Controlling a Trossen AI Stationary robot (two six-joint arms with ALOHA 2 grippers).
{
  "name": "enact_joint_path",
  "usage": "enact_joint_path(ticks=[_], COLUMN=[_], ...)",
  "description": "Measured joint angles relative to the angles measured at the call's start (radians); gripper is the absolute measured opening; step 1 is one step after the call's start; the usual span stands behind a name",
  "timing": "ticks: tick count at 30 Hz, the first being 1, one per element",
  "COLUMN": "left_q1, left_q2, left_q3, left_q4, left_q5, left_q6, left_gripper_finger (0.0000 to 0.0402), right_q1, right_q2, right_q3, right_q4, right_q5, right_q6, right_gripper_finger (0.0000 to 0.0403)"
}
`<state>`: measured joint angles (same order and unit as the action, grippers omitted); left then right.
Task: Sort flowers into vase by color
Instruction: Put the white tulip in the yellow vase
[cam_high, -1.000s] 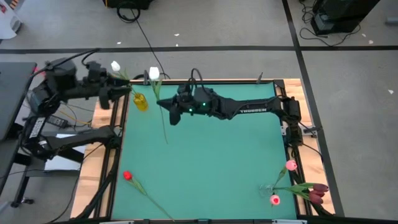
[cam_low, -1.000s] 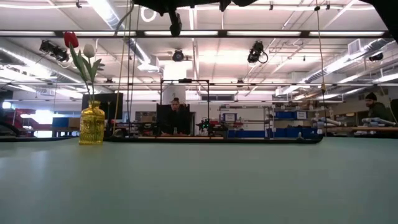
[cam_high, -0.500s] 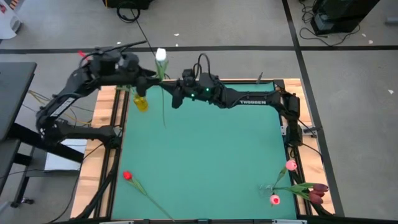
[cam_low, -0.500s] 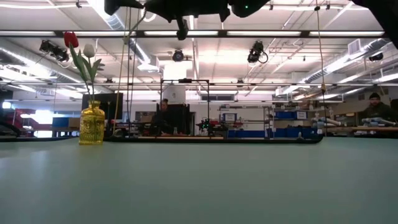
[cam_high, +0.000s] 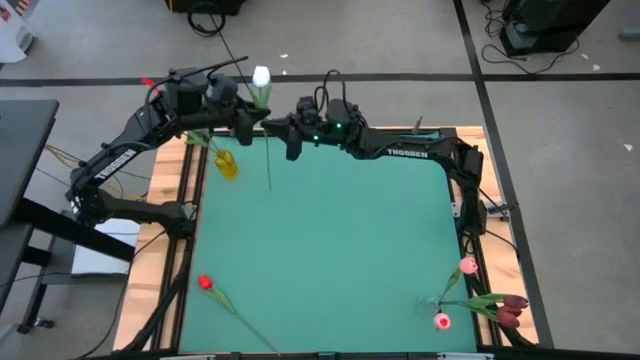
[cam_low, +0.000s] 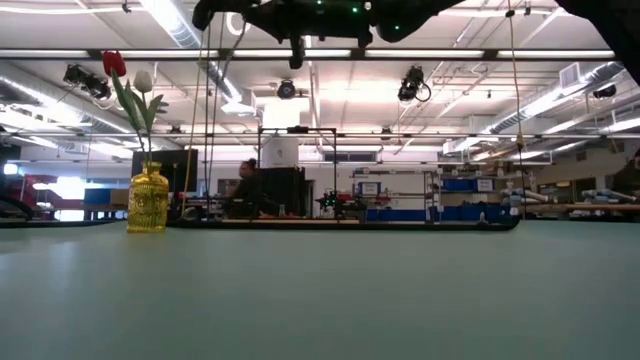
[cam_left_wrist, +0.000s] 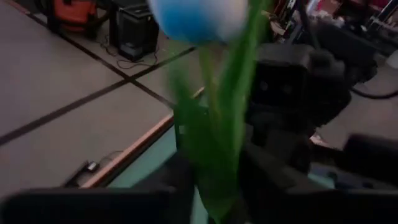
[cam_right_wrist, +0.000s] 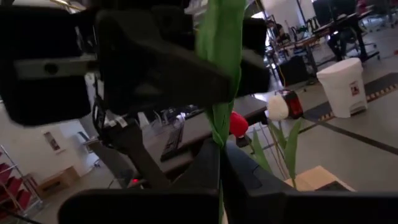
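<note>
At the far left corner of the table (cam_high: 330, 250) a yellow vase (cam_high: 226, 165) stands, already holding a red tulip (cam_low: 114, 63) and a white one (cam_low: 142, 81). Just beside and above it, the left gripper (cam_high: 250, 118) and the right gripper (cam_high: 275, 125) are brought together in the air around a white tulip (cam_high: 261, 77), whose head points away from the table while its thin stem (cam_high: 267, 165) hangs down over the mat.

In each wrist view the stem is seen between that arm's dark fingers (cam_right_wrist: 208, 165); the right gripper is judged to be closed on the flower and the left one still closing around it, as if mid hand-over.

The flower is judged to be very light and limp: a thin, flexible stem that is likely to swing and bend, and a soft head that could be crushed. The stem, well below the head, is the better place for a hold.

Much is obscured. The contact points are blurred in the left wrist view, and in the low view only the arms' undersides appear. A red tulip (cam_high: 205, 283) lies at the near left; pink and maroon ones (cam_high: 470, 300) lie tangled at the near right, their count hard to make out.
</note>
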<state>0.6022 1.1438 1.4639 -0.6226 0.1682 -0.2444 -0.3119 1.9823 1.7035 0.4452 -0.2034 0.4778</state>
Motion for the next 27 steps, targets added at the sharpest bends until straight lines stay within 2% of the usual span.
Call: enact_joint_path(ticks=[3,4,9,12,16,18,22,27], left_q1=[0.001,0.000,0.000,-0.009,-0.034,-0.048,-0.073,-0.079], left_q2=[-0.006,-0.006,-0.004,-0.014,-0.042,-0.057,-0.153,-0.304], left_q3=[0.000,0.000,0.000,0.000,0.000,-0.011,-0.153,-0.409], left_q4=[0.002,0.004,0.002,-0.062,-0.203,-0.201,-0.068,0.073], left_q5=[-0.002,0.001,-0.035,-0.167,-0.481,-0.549,-0.599,-0.638], left_q6=[0.047,0.054,0.056,0.039,0.005,0.004,-0.008,-0.001], left_gripper_finger=[0.0032,0.0019,0.0011,0.0008,0.0008,0.0008,0.0008,0.0008], right_q1=[-0.022,-0.028,-0.064,-0.082,-0.104,-0.112,-0.123,-0.125], right_q2=[0.000,0.000,0.000,0.000,0.000,0.000,0.000,0.000], right_q3=[0.000,0.000,0.000,0.000,0.000,0.000,0.000,0.000], right_q4=[0.009,0.011,0.009,0.002,-0.029,-0.061,-0.128,-0.168], right_q5=[-0.034,-0.046,-0.145,-0.192,-0.241,-0.239,-0.240,-0.269], right_q6=[0.000,0.000,0.000,0.001,-0.007,-0.008,-0.009,-0.010], right_gripper_finger=[0.0007,0.0008,0.0033,0.0072,0.0134,0.0162,0.0200,0.0209])
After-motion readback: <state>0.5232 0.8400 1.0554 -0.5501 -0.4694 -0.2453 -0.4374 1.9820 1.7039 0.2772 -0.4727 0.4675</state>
